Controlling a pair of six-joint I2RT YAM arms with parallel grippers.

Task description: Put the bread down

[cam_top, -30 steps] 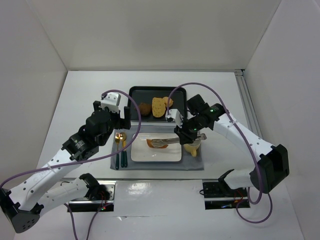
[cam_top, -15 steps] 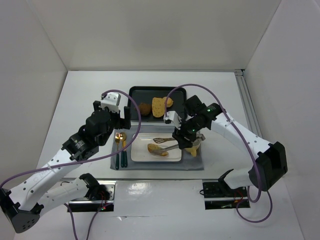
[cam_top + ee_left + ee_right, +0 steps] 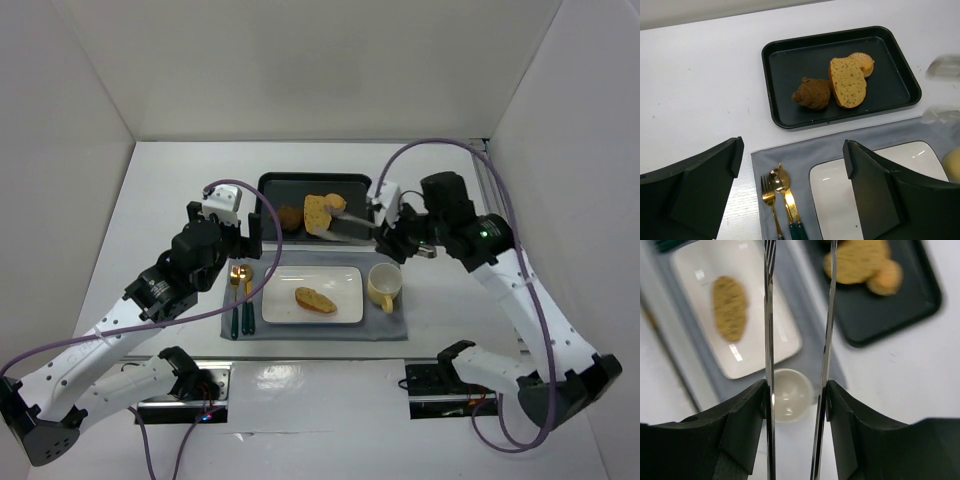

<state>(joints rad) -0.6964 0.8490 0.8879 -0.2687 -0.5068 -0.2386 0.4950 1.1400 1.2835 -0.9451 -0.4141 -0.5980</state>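
Observation:
The bread (image 3: 315, 299), a small oval slice with an orange-brown crust, lies flat on the white plate (image 3: 345, 285). It also shows in the right wrist view (image 3: 730, 307). My right gripper (image 3: 388, 226) is shut on metal tongs (image 3: 350, 228), held high over the tray's right end. The tong arms (image 3: 769, 315) stand apart with nothing between them. My left gripper (image 3: 795, 150) is open and empty above the placemat's left part, over the cutlery (image 3: 780, 195).
A black tray (image 3: 290, 185) behind the plate holds a larger pale slice (image 3: 318, 212), a round orange bun (image 3: 337, 204) and a dark brown pastry (image 3: 290, 217). A cream cup (image 3: 384, 286) stands right of the plate on the grey placemat (image 3: 390, 325).
The tongs carried the bread over the plate, let it go there, then my right arm rose and pulled back right toward the tray. The left arm has not moved.

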